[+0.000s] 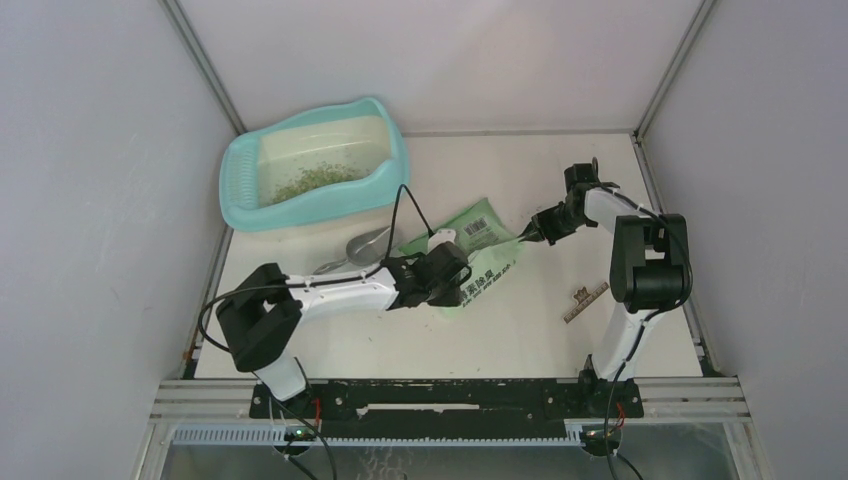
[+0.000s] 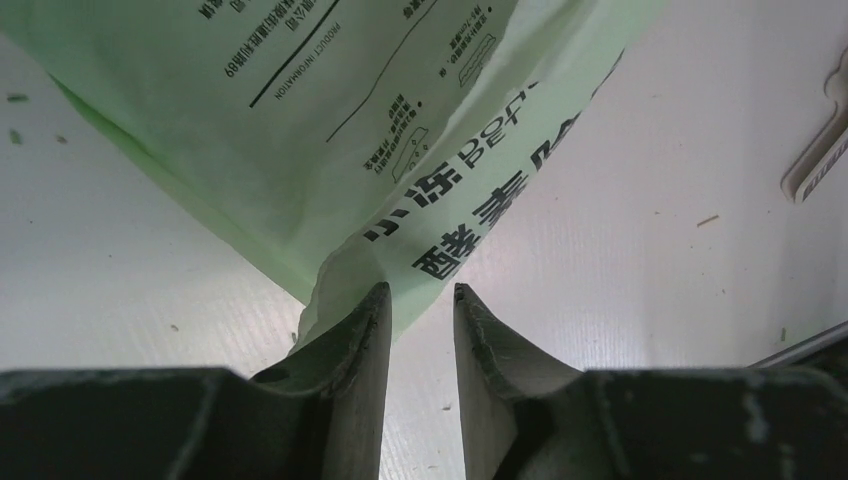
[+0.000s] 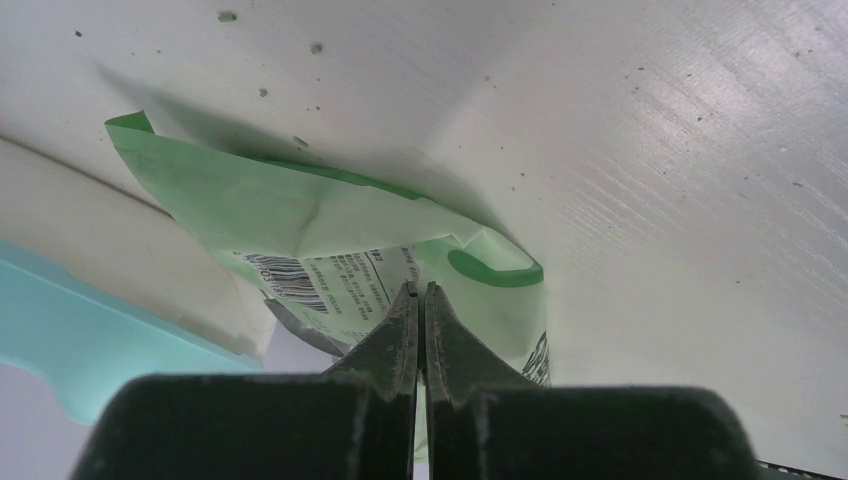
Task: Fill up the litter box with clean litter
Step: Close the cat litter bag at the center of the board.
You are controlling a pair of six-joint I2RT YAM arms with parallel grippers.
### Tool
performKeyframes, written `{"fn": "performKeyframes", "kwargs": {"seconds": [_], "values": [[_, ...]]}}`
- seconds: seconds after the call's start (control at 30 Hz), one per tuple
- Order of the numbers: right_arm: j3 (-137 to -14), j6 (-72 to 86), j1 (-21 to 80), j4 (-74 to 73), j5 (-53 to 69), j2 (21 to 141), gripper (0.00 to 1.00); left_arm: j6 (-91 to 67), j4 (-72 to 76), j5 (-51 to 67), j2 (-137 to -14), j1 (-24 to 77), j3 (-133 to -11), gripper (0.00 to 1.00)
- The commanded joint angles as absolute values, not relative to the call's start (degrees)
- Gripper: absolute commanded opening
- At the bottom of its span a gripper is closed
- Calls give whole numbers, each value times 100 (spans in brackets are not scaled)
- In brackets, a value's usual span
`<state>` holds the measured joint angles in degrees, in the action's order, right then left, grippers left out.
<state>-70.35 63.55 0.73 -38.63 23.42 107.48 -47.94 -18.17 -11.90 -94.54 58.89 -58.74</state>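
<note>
the litter box sits at the far left of the table, well apart from both arms. a thin scatter of litter covers only part of its pale floor, so by judgement the fill is far from complete.

the green printed litter bag lies near the table centre, just beside the box's near right corner. a grey metal scoop lies between bag and box, partly under the bag's edge.

the right gripper has its jaws pressed together, pinching the bag's right-hand edge near the barcode label; that end looks raised off the table. the left gripper is at the bag's near edge with jaws spread a little, nothing clamped; one finger touches the bag's fold.

step in hand: securing the bag for another pour. the next move calls for the right jaws to open and let go of the bag. a flat ruler-like strip lies near the right arm.
</note>
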Motion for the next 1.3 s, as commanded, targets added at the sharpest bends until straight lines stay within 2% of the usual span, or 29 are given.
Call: {"fn": "performKeyframes", "kwargs": {"seconds": [0.0, 0.37, 0.4, 0.43, 0.47, 0.5, 0.57, 0.67, 0.73, 0.8, 1.0, 1.03, 1.17, 1.27], "values": [[-7199, 6418, 77, -3705, 2144, 10862, 0, -4606, -1679, -1334, -9465, 5788, -6117, 34], [-7447, 6166, 48, -3894, 2021, 10836, 0, -4620, -1572, -1216, -10039, 5731, -6217, 33], [-7522, 6096, 52, -3934, 2025, 10839, 5, -4623, -1587, -1247, -10090, 5731, -6240, 33], [-7592, 6022, 52, -3989, 1999, 10818, 18, -4623, -1635, -1290, -10143, 5730, -6271, 33], [-7665, 5956, 47, -4047, 1904, 10782, 38, -4611, -1657, -1316, -10194, 5730, -6301, 33], [-7717, 5881, 52, -4078, 1843, 10728, 48, -4600, -1667, -1322, -10237, 5735, -6324, 33], [-7806, 5712, 47, -4093, 1805, 10629, 54, -4585, -1720, -1393, -10330, 5728, -6369, 33], [-7851, 5458, -138, -4125, 1868, 10574, 70, -4575, -1742, -1455, -10395, 5694, -6340, 33], [-7849, 5315, -203, -4155, 1957, 10585, 75, -4570, -1740, -1491, -10391, 5651, -6286, 33], [-7849, 5182, -217, -4086, 2094, 10647, 75, -4555, -1737, -1532, -10344, 5606, -6201, 33], [-7857, 5189, -298, -3690, 2343, 10567, 47, -4492, -1694, -1556, -10183, 5442, -5961, 33], [-7900, 5177, -264, -3702, 2399, 10594, 45, -4492, -1667, -1546, -10171, 5405, -5925, 33], [-8431, 4904, -105, -4357, 2424, 11014, 53, -4496, -1625, -1504, -10144, 5312, -5878, 33], [-8370, 4761, -60, -4566, 1915, 10746, 59, -4482, -1622, -1503, -10120, 5293, -5863, 33]]}}
